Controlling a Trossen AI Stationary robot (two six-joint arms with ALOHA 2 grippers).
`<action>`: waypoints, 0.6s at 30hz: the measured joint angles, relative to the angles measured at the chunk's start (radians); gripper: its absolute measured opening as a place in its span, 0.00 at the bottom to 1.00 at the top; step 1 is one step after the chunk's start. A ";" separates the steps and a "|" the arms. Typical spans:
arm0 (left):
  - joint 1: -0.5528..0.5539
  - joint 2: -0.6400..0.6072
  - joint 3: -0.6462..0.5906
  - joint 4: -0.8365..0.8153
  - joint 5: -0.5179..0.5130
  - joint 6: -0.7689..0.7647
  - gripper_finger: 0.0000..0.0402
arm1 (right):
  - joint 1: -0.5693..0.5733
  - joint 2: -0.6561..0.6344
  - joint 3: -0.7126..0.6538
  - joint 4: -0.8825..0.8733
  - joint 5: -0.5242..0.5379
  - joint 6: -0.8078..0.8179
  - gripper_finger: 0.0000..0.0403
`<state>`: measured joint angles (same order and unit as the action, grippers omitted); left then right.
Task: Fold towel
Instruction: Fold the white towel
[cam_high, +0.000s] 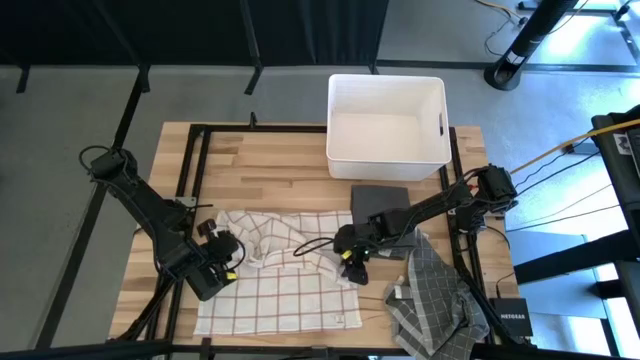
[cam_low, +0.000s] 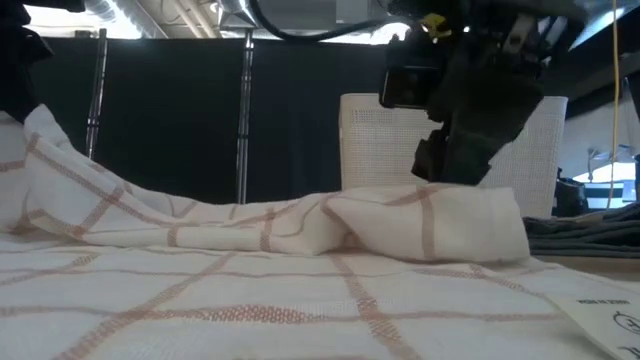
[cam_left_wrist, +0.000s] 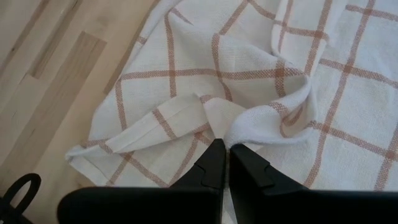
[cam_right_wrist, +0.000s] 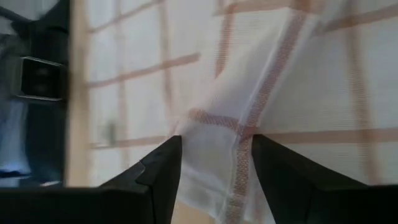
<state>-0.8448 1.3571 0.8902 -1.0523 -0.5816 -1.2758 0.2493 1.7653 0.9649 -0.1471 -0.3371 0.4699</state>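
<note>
Tabletop towel (cam_high: 270, 290) (right pincer (cam_high: 347, 262) astride)

The white towel with thin checks (cam_high: 280, 290) lies on the wooden table (cam_high: 270, 165), its far part bunched into folds. The left gripper (cam_high: 232, 262) is at the towel's left bunched edge, the cloth directly at its jaws. The right gripper (cam_high: 352, 262) is at the towel's right edge, cloth under its jaws. Behind the right gripper lies a dark grey folded cloth (cam_high: 380, 205), beyond it a white bin (cam_high: 386, 115). A grey checked cloth (cam_high: 432, 295) lies beside it.
</note>
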 joint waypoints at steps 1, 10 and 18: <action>0.000 0.000 0.000 0.000 0.000 0.000 0.02 | 0.003 0.000 0.000 0.001 -0.012 0.014 0.49; 0.000 0.000 0.000 0.000 -0.007 0.000 0.02 | 0.061 0.000 0.000 0.073 -0.078 0.057 0.49; 0.000 0.000 0.000 0.002 -0.010 0.000 0.02 | 0.111 0.000 0.001 0.046 0.076 0.111 0.49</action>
<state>-0.8448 1.3571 0.8902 -1.0507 -0.5911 -1.2763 0.3602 1.7649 0.9656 -0.1009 -0.2609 0.5806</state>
